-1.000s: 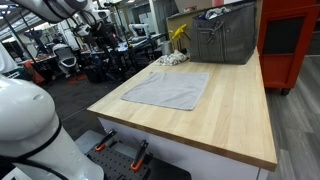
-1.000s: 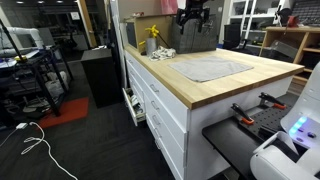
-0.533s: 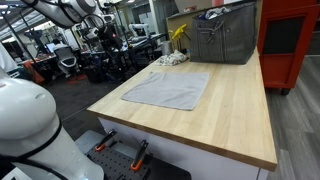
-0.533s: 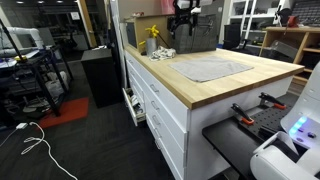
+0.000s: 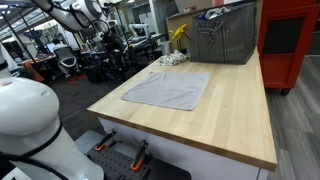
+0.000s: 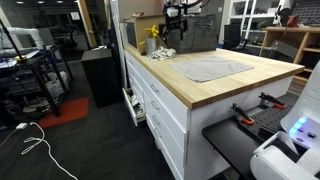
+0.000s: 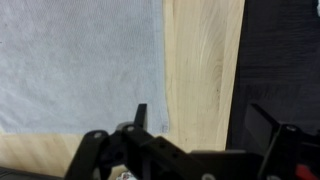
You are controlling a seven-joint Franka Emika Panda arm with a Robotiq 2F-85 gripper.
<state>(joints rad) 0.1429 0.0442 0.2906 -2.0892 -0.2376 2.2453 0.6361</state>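
My gripper (image 7: 200,115) is open and empty, held high in the air above the edge of a light wooden table (image 7: 200,60). It also shows in both exterior views (image 5: 110,38) (image 6: 172,22). A flat grey cloth (image 7: 80,60) lies on the table below and to the side of the jaws; it shows in both exterior views (image 5: 168,88) (image 6: 212,68). One finger (image 7: 140,115) hangs over the cloth's edge, the other over the dark floor beyond the table. Nothing is between the jaws.
A yellow object (image 5: 179,35) and a small white crumpled pile (image 5: 172,59) sit at the table's far end beside a grey fabric bag (image 5: 225,35). A red cabinet (image 5: 290,40) stands behind. Drawers (image 6: 165,105) line the table's side. Office chairs and equipment stand beyond.
The gripper has moved sideways over the far end of the table toward its edge and come slightly lower. The cloth has not moved.
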